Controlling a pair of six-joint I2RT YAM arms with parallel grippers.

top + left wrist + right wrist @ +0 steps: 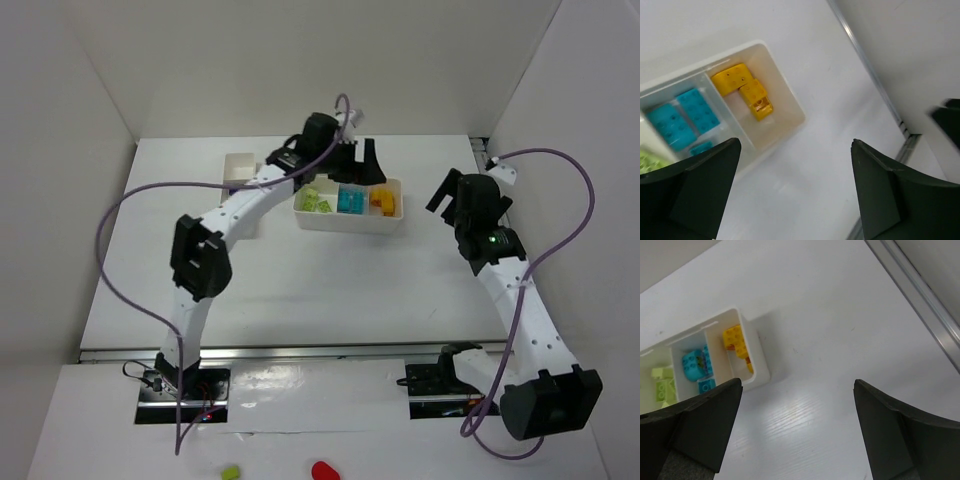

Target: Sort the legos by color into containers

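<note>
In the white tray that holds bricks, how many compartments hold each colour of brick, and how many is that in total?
Compartments with green bricks: 1
Compartments with light blue bricks: 1
Compartments with yellow bricks: 1
Total: 3 filled compartments in the tray

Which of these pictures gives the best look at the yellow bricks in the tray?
The left wrist view: the yellow bricks appear large in the white tray, with the dots on their faces visible. The top external view shows only a small orange-yellow patch; the right wrist view shows them smaller, with less detail.
</note>
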